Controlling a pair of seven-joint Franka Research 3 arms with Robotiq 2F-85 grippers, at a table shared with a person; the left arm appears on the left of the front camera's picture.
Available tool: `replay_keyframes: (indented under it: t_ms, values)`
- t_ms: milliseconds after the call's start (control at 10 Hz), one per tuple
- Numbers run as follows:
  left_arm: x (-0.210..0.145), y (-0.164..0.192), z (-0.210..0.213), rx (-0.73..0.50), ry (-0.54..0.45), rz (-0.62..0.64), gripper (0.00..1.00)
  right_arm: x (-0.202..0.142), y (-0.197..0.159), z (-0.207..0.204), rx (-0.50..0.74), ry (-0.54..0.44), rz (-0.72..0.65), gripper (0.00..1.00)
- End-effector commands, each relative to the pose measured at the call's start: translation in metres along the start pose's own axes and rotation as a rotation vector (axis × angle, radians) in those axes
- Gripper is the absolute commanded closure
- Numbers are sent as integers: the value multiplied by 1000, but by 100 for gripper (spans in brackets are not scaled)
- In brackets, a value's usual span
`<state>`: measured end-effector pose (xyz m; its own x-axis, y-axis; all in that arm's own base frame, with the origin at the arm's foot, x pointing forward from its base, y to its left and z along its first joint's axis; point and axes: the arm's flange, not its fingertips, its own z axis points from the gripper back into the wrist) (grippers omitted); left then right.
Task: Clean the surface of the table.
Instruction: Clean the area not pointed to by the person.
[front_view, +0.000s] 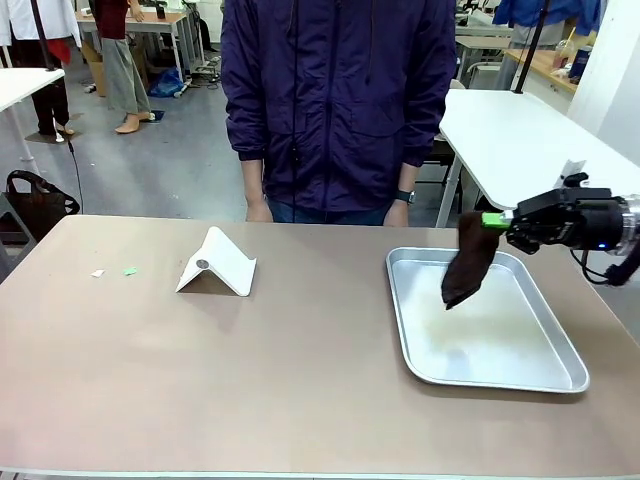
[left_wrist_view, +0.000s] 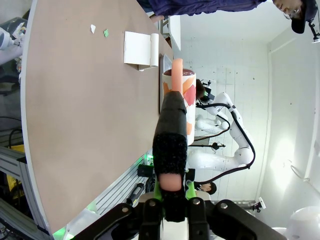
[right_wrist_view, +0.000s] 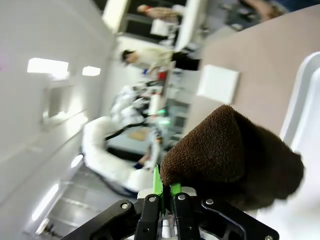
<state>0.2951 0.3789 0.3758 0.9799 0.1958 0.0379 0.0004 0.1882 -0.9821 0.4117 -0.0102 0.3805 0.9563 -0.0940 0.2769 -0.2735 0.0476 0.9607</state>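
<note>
Tabletop spans lower frame. Brown cloth is pinched in right claw, hung over metal tray, right of centre. Left claw is clamped on black-sleeved pink handle. Cloth is best lifted over tray rim, laid flat, swept toward small scraps at frame left.

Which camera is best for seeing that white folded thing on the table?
The front view. The white folded stand sits whole and sharp on the table, showing its tent shape and round grey dot. The left wrist view shows the stand sideways and farther off; the right wrist view shows it as a blurred white square.
</note>
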Motion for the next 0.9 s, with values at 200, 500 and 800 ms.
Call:
replay_keyframes:
  t_ms: [200,500,800]
  values:
    - [-2,-5,-2,-5,-7,7,82,-33,37,34,70,49,70,93]
    - [-2,-5,-2,-5,-7,7,82,-50,46,55,57,-4,129,93]
    - [-2,-5,-2,-5,-7,7,82,-43,46,58,66,6,96,93]
